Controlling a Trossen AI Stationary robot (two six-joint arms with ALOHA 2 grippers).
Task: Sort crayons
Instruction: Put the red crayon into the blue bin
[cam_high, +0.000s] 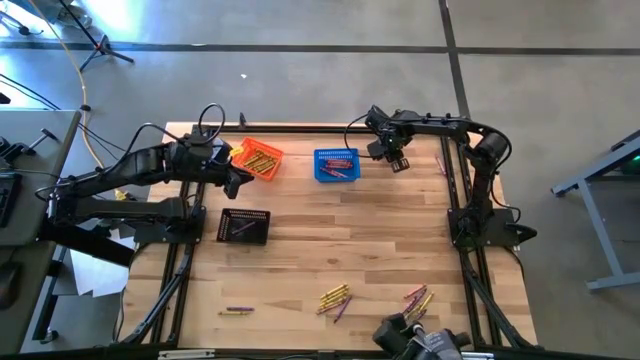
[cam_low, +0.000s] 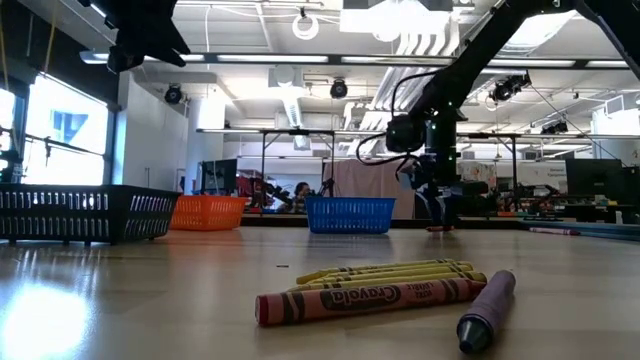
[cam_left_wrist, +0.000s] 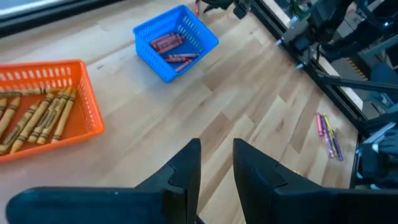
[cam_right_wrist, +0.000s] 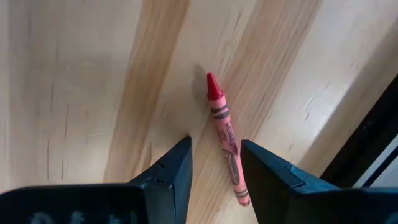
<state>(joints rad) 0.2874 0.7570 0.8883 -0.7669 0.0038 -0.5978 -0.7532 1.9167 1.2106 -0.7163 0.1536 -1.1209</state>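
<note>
Your right claw (cam_right_wrist: 214, 165) hangs released over the bench (cam_right_wrist: 74, 81) — a red crayon (cam_right_wrist: 226, 138) lies flat between its fingers, just beside the blue basket (cam_high: 336, 165). Your left claw (cam_left_wrist: 216, 165) is released, empty, beside the orange basket (cam_left_wrist: 46, 109) of yellow crayons (cam_left_wrist: 37, 115). More crayons (cam_low: 375, 290) lie well apart.

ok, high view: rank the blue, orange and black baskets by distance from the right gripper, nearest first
1. Blue basket: just to the left of the right gripper in the picture, at the table's far edge.
2. Orange basket: farther left along the same edge, next to the left gripper.
3. Black basket: farthest, lower left in the picture, toward the table's middle.
</note>
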